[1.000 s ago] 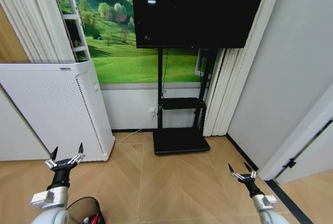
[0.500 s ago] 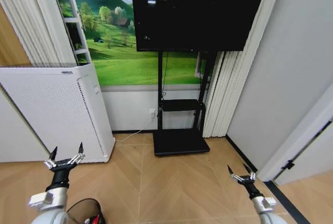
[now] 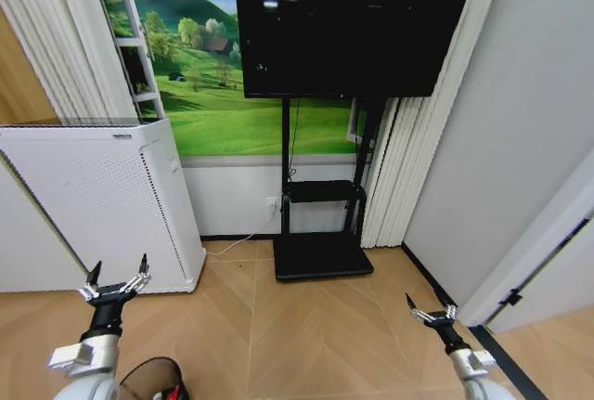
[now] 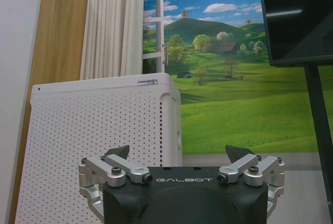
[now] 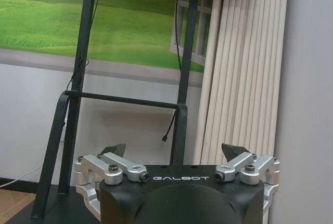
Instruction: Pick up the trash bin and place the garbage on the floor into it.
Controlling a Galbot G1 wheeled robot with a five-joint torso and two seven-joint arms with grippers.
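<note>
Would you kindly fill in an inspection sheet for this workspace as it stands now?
Surface: herringbone floor, bare where seen.
Job's things: bin at the head view's bottom edge beside the left arm, something red inside.
Clutter: nothing seen.
Grippers: left tool open, empty, raised before the white appliance; right tool open, empty.
Cables: white cord from wall outlet to appliance.
Surroundings: TV on stand, landscape mural.

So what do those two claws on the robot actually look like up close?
Both match: the left claw and right claw each have a black body lettered GALBOT in white, silver metal linkages with dark bolts, and two pointed black fingertips. From the head view, light grey-white arms carry them.
</note>
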